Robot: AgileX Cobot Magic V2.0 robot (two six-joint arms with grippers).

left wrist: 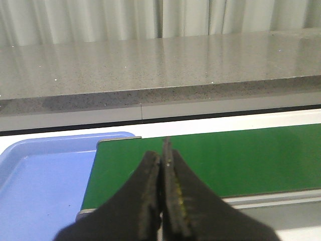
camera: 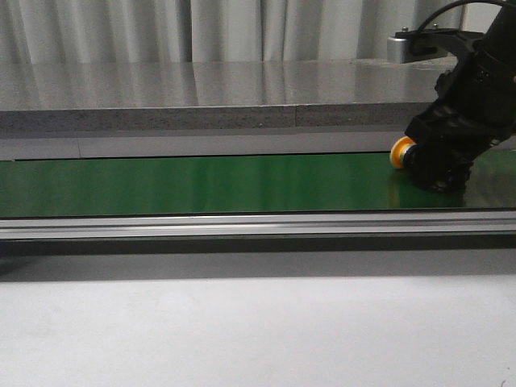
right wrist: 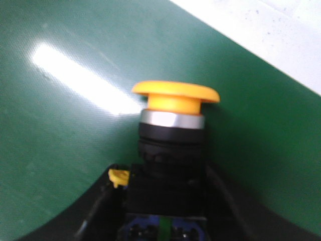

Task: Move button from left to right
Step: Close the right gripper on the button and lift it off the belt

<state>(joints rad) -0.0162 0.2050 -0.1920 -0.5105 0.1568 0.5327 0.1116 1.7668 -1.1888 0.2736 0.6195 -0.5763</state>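
Nearest the camera in the front view is bare grey desk (camera: 242, 322), then a metal rail (camera: 242, 223), then the green belt (camera: 201, 184), with a grey ledge (camera: 201, 97) and curtains behind.

The left pincer (left wrist: 161, 201) has its fingers pressed together with nothing between them, hovering near the belt's left end beside a blue tray (left wrist: 40, 175).

The right pincer (camera: 439, 165) is pinching the button (right wrist: 173, 135) by its black body, low over the far right of the belt. I can't tell whether the body touches the belt.

My guess is this is the pick-up on the right side. To do it well: close the fingers gently and evenly so it doesn't roll, then lift straight away.

The button's long axis runs roughly level, along the belt, with the yellow cap (camera: 401, 152) pointing left in the front view, away from the pincer.
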